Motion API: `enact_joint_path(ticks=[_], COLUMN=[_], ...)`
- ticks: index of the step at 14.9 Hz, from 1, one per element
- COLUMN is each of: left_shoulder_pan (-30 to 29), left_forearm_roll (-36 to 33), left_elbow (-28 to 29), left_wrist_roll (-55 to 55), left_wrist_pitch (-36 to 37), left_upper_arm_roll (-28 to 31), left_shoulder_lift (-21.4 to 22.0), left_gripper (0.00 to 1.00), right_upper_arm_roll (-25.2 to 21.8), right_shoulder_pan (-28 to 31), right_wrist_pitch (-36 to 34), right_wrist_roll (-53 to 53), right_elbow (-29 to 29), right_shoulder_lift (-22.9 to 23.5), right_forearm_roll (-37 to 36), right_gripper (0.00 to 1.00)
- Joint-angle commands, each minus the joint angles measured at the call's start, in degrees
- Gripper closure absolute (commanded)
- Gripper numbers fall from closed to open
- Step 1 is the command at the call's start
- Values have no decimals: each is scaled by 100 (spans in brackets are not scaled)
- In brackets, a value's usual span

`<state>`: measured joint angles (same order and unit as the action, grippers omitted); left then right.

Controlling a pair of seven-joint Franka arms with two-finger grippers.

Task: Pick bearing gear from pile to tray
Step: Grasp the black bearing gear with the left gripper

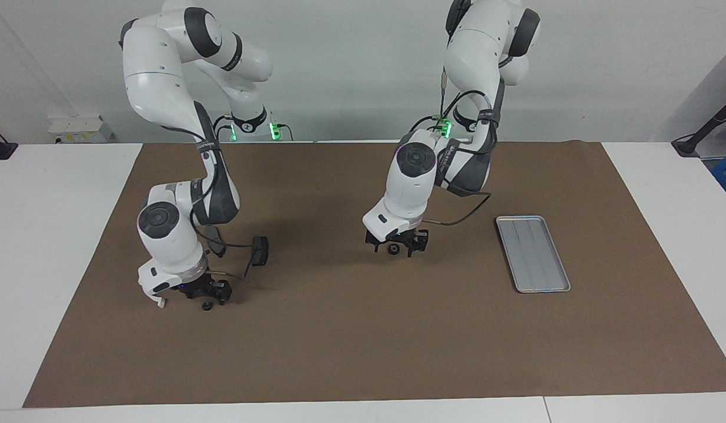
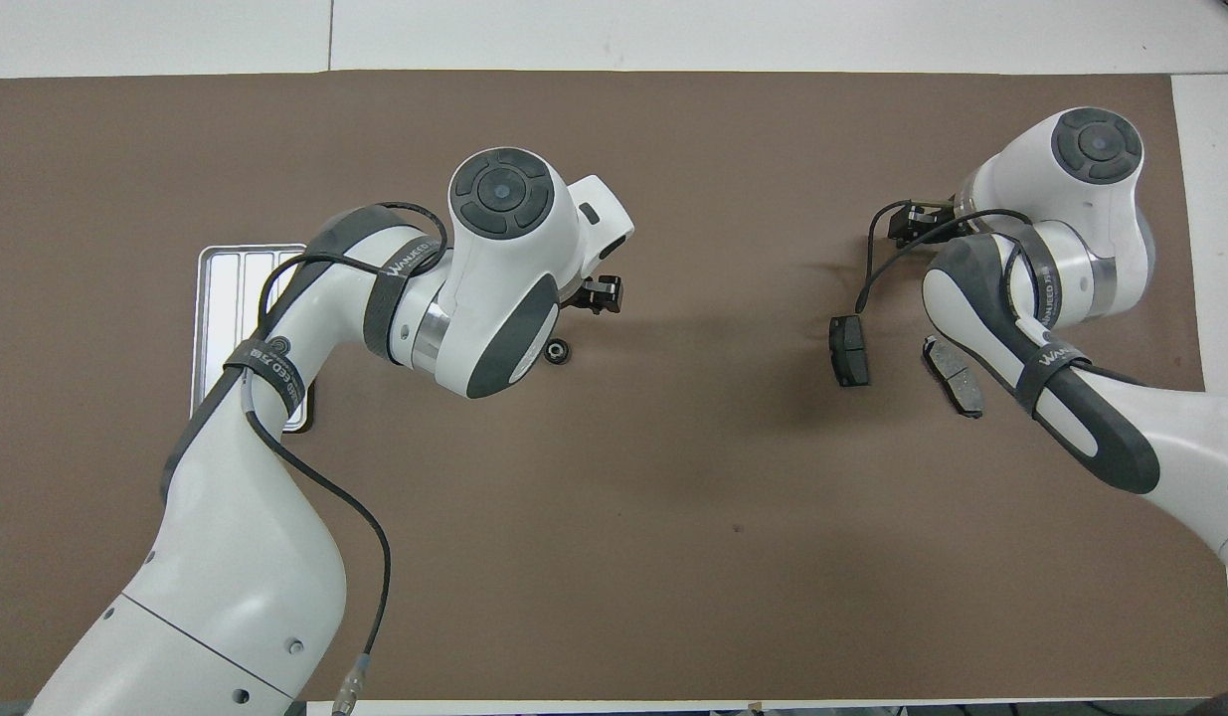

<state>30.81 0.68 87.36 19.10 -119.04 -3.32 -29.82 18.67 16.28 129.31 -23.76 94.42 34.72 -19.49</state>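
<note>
The silver tray (image 1: 533, 252) lies at the left arm's end of the mat and is partly under the left arm in the overhead view (image 2: 231, 288). My left gripper (image 1: 397, 247) is over the middle of the mat, open, with a small black round bearing gear (image 1: 392, 249) on the mat between its fingers; the gear also shows in the overhead view (image 2: 557, 350). The left gripper also shows in the overhead view (image 2: 602, 293). My right gripper (image 1: 207, 292) is low over the pile at the right arm's end, just above another small black round piece (image 1: 207, 306). The right gripper also shows from above (image 2: 907, 221).
Two dark brake pads (image 2: 849, 350) (image 2: 954, 376) lie near the right arm; both show in the facing view (image 1: 260, 249). A small white piece (image 1: 160, 303) sticks out beside the right hand. A brown mat (image 1: 363, 352) covers the table.
</note>
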Motion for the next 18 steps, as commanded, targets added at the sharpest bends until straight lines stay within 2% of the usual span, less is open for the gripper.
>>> enact_joint_path(ticks=[1,5,10,12,14,15,18], left_shoulder_pan=[74,4,4,56,74,83,135], left_forearm_roll=[-95,-95,-95,-95,-95,-95,-95], left_elbow=[868,1598,1635,1705,1775,1776,1855], left_wrist_roll=[-73,-477,-477,-425,-416,-416,-433], left_wrist_pitch=[-732,-919,-1051,-1366,-1482,-1464,-1473], left_upper_arm_roll=[95,121,113,113,104,104,104], left_shoulder_lift=[362,652,661,652,652,652,679], left_gripper=[11,12,12,12,12,12,12], right_upper_arm_roll=[67,67,67,67,67,67,67], right_shoulder_pan=[121,121,148,148,148,148,157], right_wrist_pitch=[182,366,419,428,428,428,437], right_wrist_roll=[56,47,56,47,47,38,21], right_elbow=[51,42,-125,-125,-125,-125,-125], right_shoulder_lift=[35,79,246,246,246,246,255], right_forearm_roll=[-160,-151,-143,-143,-116,-99,-63], right_gripper=[16,20,20,20,27,34,67])
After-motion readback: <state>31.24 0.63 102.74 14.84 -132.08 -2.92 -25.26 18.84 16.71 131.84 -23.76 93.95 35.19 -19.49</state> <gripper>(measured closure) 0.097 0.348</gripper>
